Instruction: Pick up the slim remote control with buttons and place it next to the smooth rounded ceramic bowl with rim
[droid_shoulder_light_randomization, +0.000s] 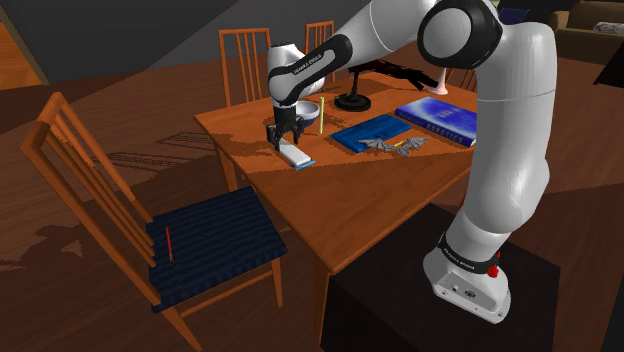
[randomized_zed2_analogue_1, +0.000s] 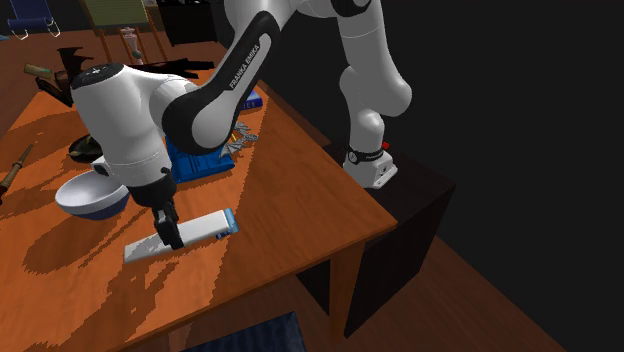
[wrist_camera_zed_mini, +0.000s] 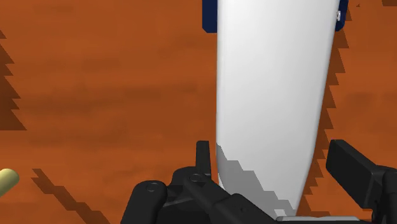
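Observation:
The slim remote (droid_shoulder_light_randomization: 297, 154) is a white slab with a blue end, lying flat on the wooden table (droid_shoulder_light_randomization: 380, 205). In the second exterior view the remote (randomized_zed2_analogue_1: 185, 236) lies just in front of the rounded bowl (randomized_zed2_analogue_1: 88, 196), blue outside and pale inside. In the shoulder view the bowl (droid_shoulder_light_randomization: 308, 108) sits right behind the hand. My gripper (droid_shoulder_light_randomization: 283, 139) is down over the remote's plain end (wrist_camera_zed_mini: 273, 95). The gripper (wrist_camera_zed_mini: 272, 162) straddles the remote, its right finger (wrist_camera_zed_mini: 356, 175) a little clear of the remote's edge. The jaws are open.
Two blue books (droid_shoulder_light_randomization: 368, 131) (droid_shoulder_light_randomization: 440, 118), a grey bat-shaped thing (droid_shoulder_light_randomization: 398, 145) and a black stand (droid_shoulder_light_randomization: 353, 100) lie on the table beyond the bowl. A chair with a dark blue cushion (droid_shoulder_light_randomization: 210, 245) stands at the table's near corner, and more chairs (droid_shoulder_light_randomization: 245, 60) stand behind.

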